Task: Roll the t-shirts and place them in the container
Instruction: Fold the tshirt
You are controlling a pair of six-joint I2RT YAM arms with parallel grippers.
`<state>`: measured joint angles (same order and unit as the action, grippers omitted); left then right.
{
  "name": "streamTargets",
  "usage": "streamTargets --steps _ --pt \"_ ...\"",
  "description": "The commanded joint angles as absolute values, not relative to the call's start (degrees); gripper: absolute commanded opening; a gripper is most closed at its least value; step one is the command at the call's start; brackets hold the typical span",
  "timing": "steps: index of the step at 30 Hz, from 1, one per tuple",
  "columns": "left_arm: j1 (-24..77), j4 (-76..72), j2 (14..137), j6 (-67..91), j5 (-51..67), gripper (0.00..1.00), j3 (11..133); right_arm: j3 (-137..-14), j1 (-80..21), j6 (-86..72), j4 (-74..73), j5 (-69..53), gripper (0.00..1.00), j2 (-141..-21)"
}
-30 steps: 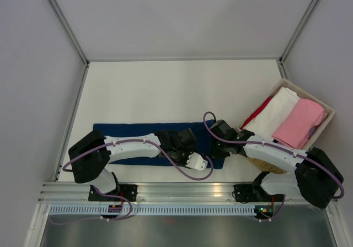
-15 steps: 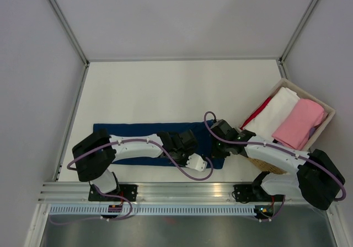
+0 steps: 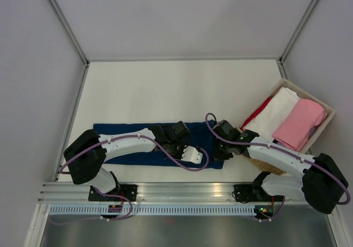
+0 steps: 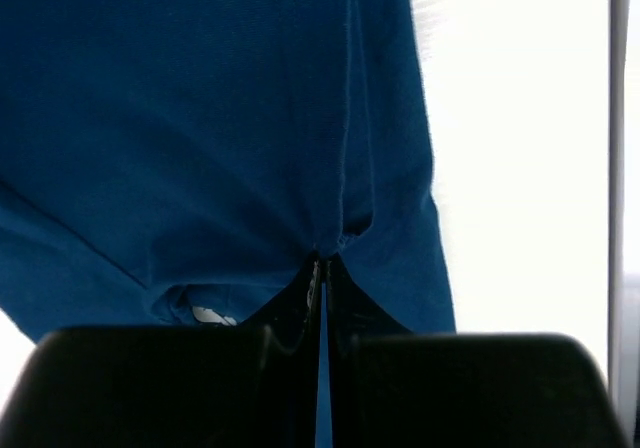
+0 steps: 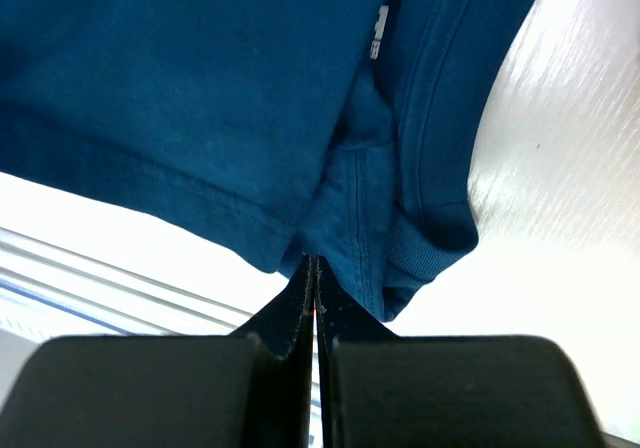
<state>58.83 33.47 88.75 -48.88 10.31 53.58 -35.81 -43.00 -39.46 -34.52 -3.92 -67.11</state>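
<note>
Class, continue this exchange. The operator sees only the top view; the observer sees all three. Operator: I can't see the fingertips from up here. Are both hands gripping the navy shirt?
Observer: The left hand is shut, pinching the navy shirt at a seam near its edge.
Operator: And the right?
Observer: The right hand is shut too, pinching a hemmed edge beside a ribbed band.
Operator: Any print showing?
Observer: A bit of white print shows at the top of the right wrist view.
</note>
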Motion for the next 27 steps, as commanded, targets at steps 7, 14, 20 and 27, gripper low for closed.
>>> streamTargets --steps 7,14,20,27 --pt "58.4 35.9 88.2 -49.7 15.9 0.02 55.5 -35.5 -43.3 -41.5 -31.1 -8.1 0.09 -66.2" --pt "58.4 35.8 89.6 -49.6 15.6 0.02 55.5 -33.7 -43.3 -44.0 -27.0 -7.1 0.37 -67.7" --pt "58.4 35.6 89.8 -49.7 15.4 0.02 55.7 -31.4 -43.3 -45.7 -22.4 -8.5 0.40 -72.0" --pt "58.4 35.4 89.5 -50.0 14.9 0.02 55.0 -31.8 -43.4 -45.6 -24.2 -6.6 0.11 -68.8"
